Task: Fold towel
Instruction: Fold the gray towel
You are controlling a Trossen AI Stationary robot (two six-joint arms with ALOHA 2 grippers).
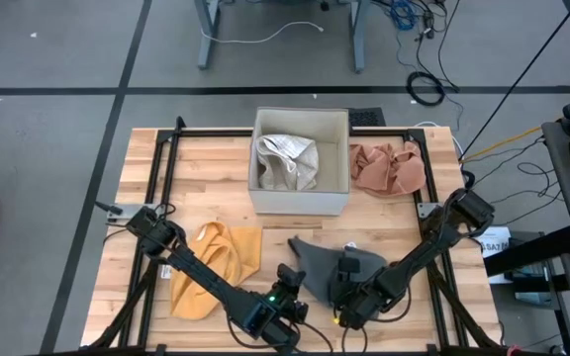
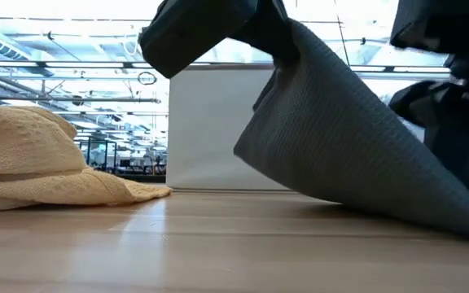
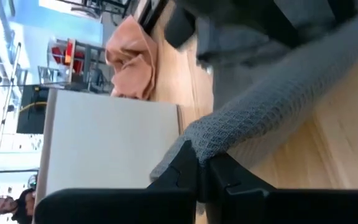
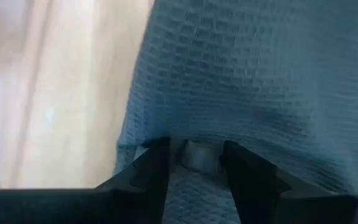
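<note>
Wooden slatted table (image 1: 226,193), 2 dark arms reaching in from the near corners.

Surroundings: crumpled mustard-yellow towel (image 1: 214,265) lies on the left half of the table, just beside the left arm's forearm; in the low view it sits as a soft heap (image 2: 39,167) on the left, apart from the grey cloth. Crumpled salmon-pink towel (image 1: 388,168) rests at the far right, touching the box's right wall; the left wrist view shows it (image 3: 132,59) past the box corner.

Container: square white open-topped box (image 1: 301,196) at the far middle of the table, holding 1 bunched pale grey-white cloth (image 1: 287,161). The box wall (image 2: 210,126) stands directly behind the work area in the low view.

Task item: grey waffle-weave towel (image 1: 327,262) at the near middle of the table, in front of the box, between the 2 grippers. Low view shows it (image 2: 348,150) lifted at one end and sloping down to the tabletop at the right.

Left gripper (image 1: 287,282): fingers pinched together on a raised fold of the grey towel (image 3: 253,115).

Right gripper (image 1: 347,287): fingers clamped on the towel's weave (image 4: 247,74), cloth bunched between them.
</note>
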